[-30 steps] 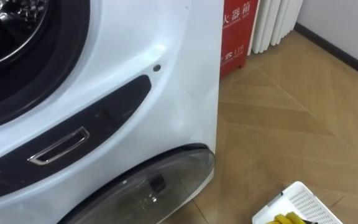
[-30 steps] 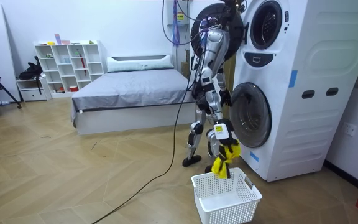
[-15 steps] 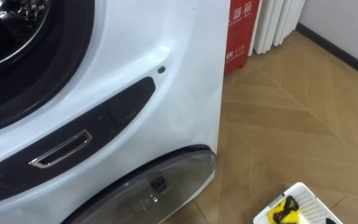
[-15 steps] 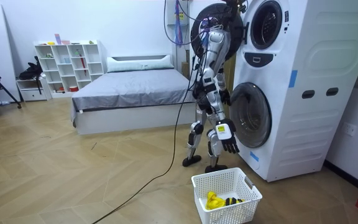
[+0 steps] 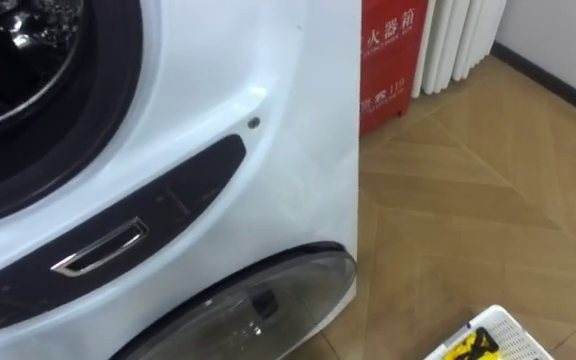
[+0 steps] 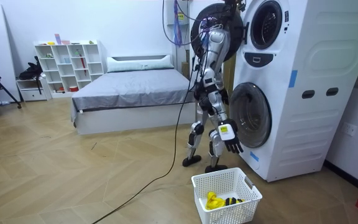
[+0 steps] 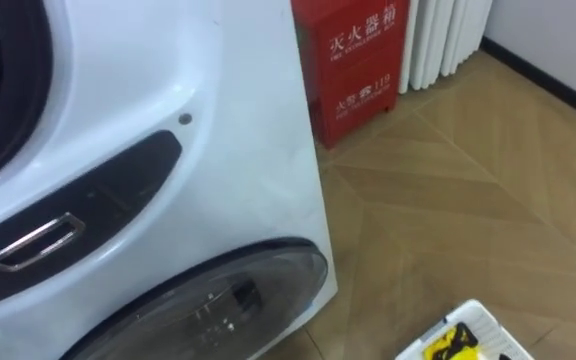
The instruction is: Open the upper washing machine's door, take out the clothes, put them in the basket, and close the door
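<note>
A yellow cloth (image 6: pixel 213 200) lies in the white laundry basket (image 6: pixel 225 194) on the floor in front of the stacked washing machines (image 6: pixel 291 81). In the eye views the basket's corner (image 5: pixel 500 328) and the yellow cloth (image 5: pixel 467 346) show at the lower right. My right hand (image 6: pixel 230 135) hangs open above the basket and holds nothing. My left hand (image 6: pixel 222 96) is a small dark shape near the lower round door (image 6: pixel 252 114). I stand close to the machines, facing them. The upper drum opening (image 5: pixel 13 90) sits at the top left.
A metal handle (image 5: pixel 98 248) lies in the dark panel below the upper drum. The lower door's glass (image 5: pixel 258 300) bulges out beneath it. A red box (image 5: pixel 393 55) and a white radiator (image 5: pixel 460 40) stand beside the machine. A bed (image 6: pixel 129 93) is behind me.
A second ago my right hand held the yellow cloth over the basket. The cloth then dropped into the basket, and the hand has since lifted a little. The eye view shifted slightly.
</note>
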Available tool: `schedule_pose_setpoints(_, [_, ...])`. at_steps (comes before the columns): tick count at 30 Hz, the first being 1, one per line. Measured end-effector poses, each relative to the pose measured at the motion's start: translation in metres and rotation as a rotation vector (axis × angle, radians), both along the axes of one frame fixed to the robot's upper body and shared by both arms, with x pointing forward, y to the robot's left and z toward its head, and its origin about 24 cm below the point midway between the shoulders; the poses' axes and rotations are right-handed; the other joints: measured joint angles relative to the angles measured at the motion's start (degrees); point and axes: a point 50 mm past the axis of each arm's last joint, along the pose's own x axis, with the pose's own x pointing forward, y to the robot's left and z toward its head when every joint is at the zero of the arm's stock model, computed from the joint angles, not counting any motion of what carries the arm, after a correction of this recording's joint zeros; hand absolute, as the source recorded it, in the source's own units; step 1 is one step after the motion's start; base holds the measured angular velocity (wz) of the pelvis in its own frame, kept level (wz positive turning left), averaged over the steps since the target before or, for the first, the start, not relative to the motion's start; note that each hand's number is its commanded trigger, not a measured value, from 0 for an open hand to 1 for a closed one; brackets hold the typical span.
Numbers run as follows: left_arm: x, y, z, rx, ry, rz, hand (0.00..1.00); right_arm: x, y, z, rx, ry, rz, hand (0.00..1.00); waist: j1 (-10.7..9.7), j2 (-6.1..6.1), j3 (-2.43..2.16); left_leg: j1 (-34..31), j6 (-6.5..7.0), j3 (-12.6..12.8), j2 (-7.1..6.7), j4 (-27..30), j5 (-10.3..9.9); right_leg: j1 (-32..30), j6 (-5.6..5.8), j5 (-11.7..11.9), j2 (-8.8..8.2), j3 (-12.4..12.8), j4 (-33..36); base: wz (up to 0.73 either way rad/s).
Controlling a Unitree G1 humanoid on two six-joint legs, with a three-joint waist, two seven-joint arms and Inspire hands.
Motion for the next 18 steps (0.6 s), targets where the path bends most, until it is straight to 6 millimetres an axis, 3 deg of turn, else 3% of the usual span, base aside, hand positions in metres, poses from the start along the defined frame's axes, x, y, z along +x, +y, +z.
schedule_pose_setpoints(2, [-0.006, 0.002, -0.001, -0.003, -0.003, 0.014, 0.00, -0.013, 0.002, -0.006, 0.016, 0.030, 0.001, 0.00, 0.06, -1.76, 0.01, 1.49, -0.12, -1.59, 0.76, 0.79, -0.08, 2.35, -0.66, -0.54, -0.42, -1.92, -0.25, 0.37])
schedule_pose_setpoints(7, [-0.032, 0.000, -0.005, 0.004, 0.035, -0.032, 0.00, -0.053, 0.002, -0.021, 0.048, 0.131, -0.019, 0.00, 1.12, -2.77, -0.10, 5.97, -1.81, -6.52, 2.63, -0.62, 0.28, 10.08, -1.75, -0.26, -1.18, -8.19, -5.07, 0.54])
schedule_pose_setpoints(9, [-0.040, 0.001, -0.005, 0.013, 0.051, -0.046, 0.00, -0.078, 0.011, -0.033, 0.088, 0.207, -0.048, 0.00, 1.84, -3.39, -0.66, 7.01, -2.18, -9.98, 2.74, -0.98, 0.52, 12.03, -2.64, -1.16, -2.20, -11.29, -5.03, 0.71])
schedule_pose_setpoints(13, [-0.044, -0.003, -0.007, 0.007, 0.059, -0.027, 0.00, -0.103, 0.032, -0.049, 0.172, 0.305, -0.068, 0.00, 4.10, -5.29, -0.19, 10.15, -2.47, -13.51, 2.72, -2.67, 1.47, 15.98, -2.72, -1.96, -2.85, -13.92, -6.19, 0.53])
schedule_pose_setpoints(15, [-0.048, -0.006, -0.008, 0.000, 0.065, -0.001, 0.00, -0.110, 0.046, -0.056, 0.229, 0.336, -0.061, 0.00, 6.17, -6.52, -0.25, 11.24, -2.47, -14.63, 2.68, -2.68, 1.49, 17.58, -2.44, -2.97, -3.29, -15.07, -6.39, 0.40])
schedule_pose_setpoints(18, [-0.056, -0.009, -0.010, -0.002, 0.090, 0.009, 0.00, -0.115, 0.057, -0.060, 0.258, 0.375, -0.024, 0.00, 7.09, -7.54, -0.62, 12.23, -2.43, -16.70, 2.77, -2.67, 1.52, 20.03, -2.16, -3.02, -3.74, -16.91, -8.00, 0.38])
